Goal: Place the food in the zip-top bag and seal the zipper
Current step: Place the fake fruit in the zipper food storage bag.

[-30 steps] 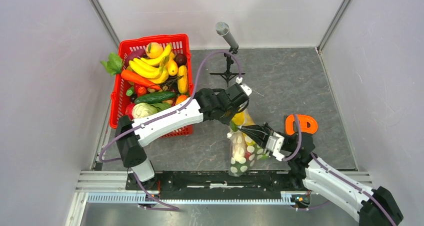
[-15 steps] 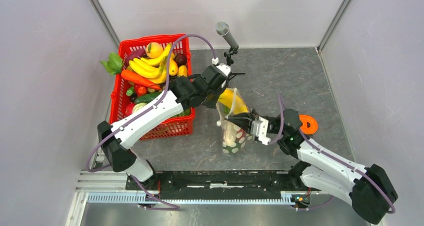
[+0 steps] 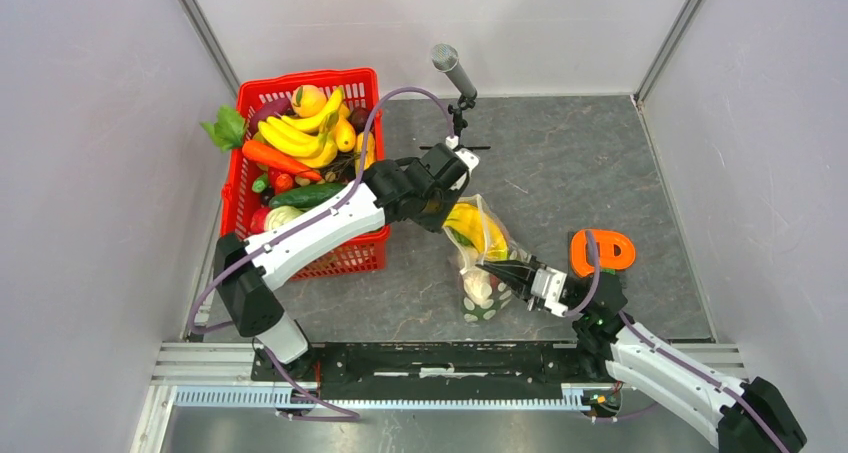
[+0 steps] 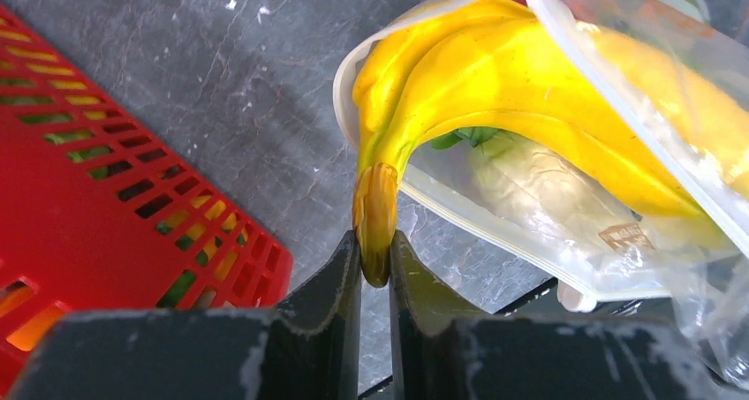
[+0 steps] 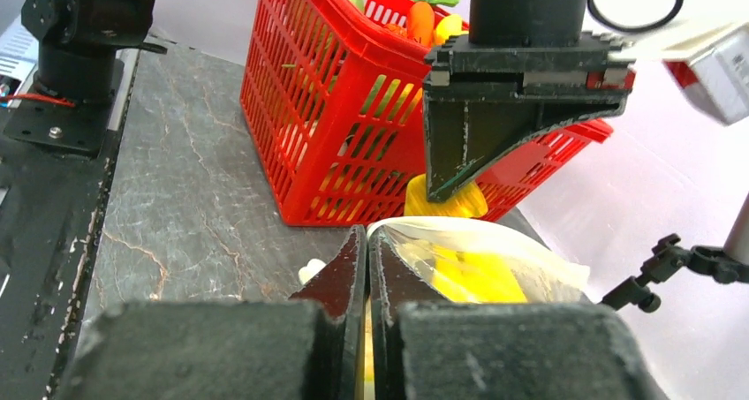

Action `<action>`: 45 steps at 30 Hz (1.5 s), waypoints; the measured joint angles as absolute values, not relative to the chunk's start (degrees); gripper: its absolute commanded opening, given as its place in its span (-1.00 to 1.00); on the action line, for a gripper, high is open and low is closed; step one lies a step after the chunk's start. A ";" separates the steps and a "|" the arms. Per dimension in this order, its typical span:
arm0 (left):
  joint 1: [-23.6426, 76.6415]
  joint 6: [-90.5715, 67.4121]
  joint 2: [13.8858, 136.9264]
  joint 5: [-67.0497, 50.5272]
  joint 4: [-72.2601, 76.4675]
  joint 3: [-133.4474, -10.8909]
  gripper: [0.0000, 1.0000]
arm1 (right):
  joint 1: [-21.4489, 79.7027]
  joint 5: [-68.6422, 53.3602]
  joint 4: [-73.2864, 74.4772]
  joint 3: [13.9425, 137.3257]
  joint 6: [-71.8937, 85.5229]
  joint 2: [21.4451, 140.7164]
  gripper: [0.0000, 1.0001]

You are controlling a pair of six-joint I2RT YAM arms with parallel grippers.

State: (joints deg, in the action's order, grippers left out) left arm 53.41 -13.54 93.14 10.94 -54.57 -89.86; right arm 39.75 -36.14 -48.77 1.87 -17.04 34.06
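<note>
Zip-top bag holds bananas, stem clamped in left jaws; right jaws pinch its rim

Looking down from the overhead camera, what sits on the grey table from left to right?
Red plastic lattice basket → clear dotted zip-top bag holding yellow toy bananas → orange ring-shaped plastic piece.

Your left pincer, the banana and the zip-top bag have shifted right and down; your right pincer has drawn back lower right.
</note>
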 measured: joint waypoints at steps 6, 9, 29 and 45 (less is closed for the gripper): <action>55.29 -9.13 94.45 9.45 -56.03 -95.35 -0.95 | 39.75 -33.61 -49.15 2.39 -11.73 33.58 -1.00; 56.55 -6.17 96.07 8.23 -57.82 -99.35 -0.95 | 39.75 -33.41 -50.13 2.44 -9.78 32.23 -1.00; 61.58 3.70 105.69 11.90 -66.15 -111.18 -0.90 | 39.75 -34.04 -62.59 1.21 -3.18 31.92 -1.00; 62.13 -1.37 101.60 8.40 -60.40 -104.38 0.59 | 39.75 -33.10 -62.08 1.04 -3.29 29.26 -1.00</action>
State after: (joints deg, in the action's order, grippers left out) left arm 62.13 -1.37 101.60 8.40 -60.40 -104.38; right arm 39.75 -33.10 -62.08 1.04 -3.29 29.26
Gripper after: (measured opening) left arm 0.692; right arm 0.007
